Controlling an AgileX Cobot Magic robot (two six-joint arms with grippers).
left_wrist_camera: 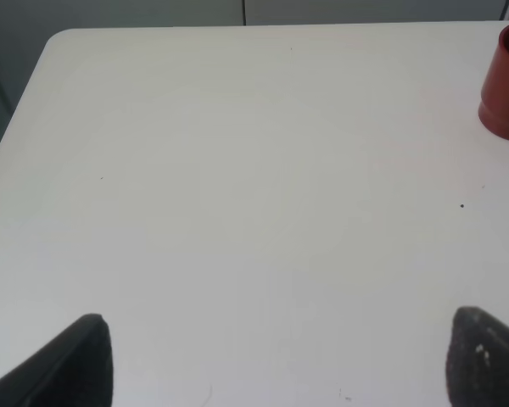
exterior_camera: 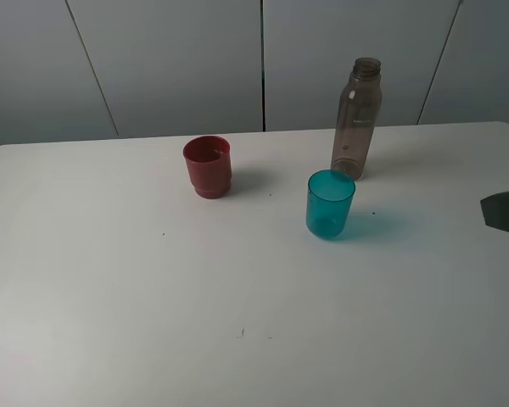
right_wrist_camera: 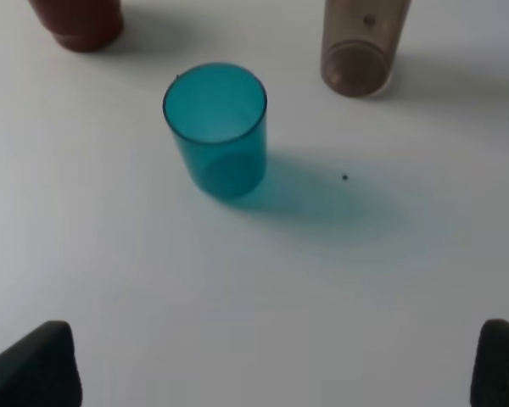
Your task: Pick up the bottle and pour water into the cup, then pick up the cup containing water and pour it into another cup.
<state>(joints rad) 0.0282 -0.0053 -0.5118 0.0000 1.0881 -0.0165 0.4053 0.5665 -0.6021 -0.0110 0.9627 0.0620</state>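
Table (exterior_camera: 110,322): big, white and flat. All three things stand on it, each one upright.

Bottle (exterior_camera: 356,119): the tallest thing, smoky grey-brown and see-through, with a narrow neck and no cap on top. It stands at the back of the table, just behind the teal cup. It looks like thin plastic, so I think it is light and smooth and may slip or dent if it is squeezed too hard. The straight round middle looks like the best place to hold it, because the neck is thin and holding there could make it swing.

Teal cup (exterior_camera: 330,204): a see-through blue-green tumbler in front of the bottle, close but not touching. I cannot tell if any water is in it. It looks light and easy to knock over.

Red cup (exterior_camera: 208,166): a solid red cup with a smaller step at the bottom, well apart to the left of the teal cup.

Right gripper (right_wrist_camera: 276,365): its two dark fingers are spread wide and hold nothing. It hangs over bare table, with the teal cup and bottle in front of it.

Left gripper (left_wrist_camera: 276,360): also spread wide and holding nothing. Only the red cup shows near its view's edge.
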